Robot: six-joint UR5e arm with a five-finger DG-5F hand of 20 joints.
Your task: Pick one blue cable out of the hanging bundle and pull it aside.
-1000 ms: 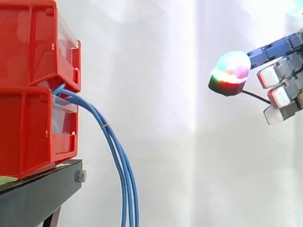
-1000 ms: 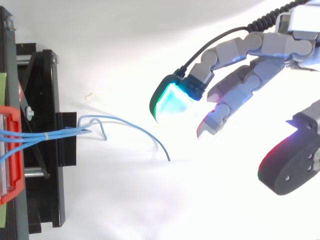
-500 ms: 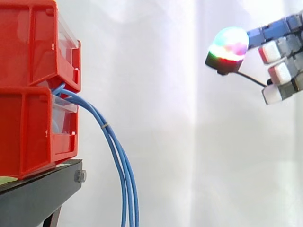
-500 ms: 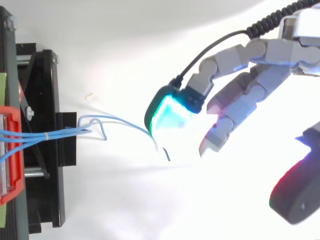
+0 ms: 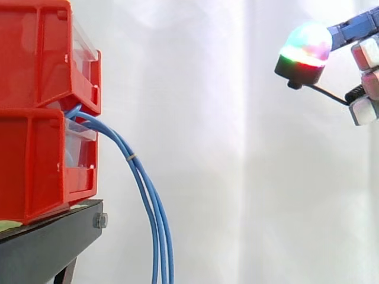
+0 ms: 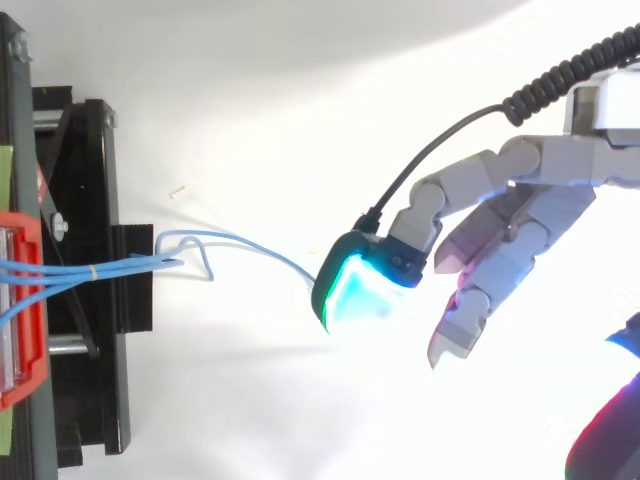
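A bundle of thin blue cables [image 5: 161,231] comes out between two stacked red bins [image 5: 35,112] and hangs down past the front of the black stand [image 5: 47,242]. From above, the cables [image 6: 100,267] cross the stand and their loose ends [image 6: 255,246] curve out to the right. My hand [image 5: 361,26] is high at the right edge, well away from the bundle and above it. In the top view the hand [image 6: 520,205] has relaxed, spread fingers with nothing between them. Its glowing fingertip [image 6: 358,290] is over the far end of one loose cable.
A white curtain [image 5: 237,177] hangs behind the work, and open space lies between the bundle and my hand. A small pale tie [image 5: 131,157] binds the cables just to the right of the lower bin. The black stand [image 6: 90,330] and a red bin's rim [image 6: 15,380] are at the left.
My hand has risen and drawn back to the right in the side view. From above, its lit fingertip has slid down the picture toward the cable's free end. The cables have not moved.
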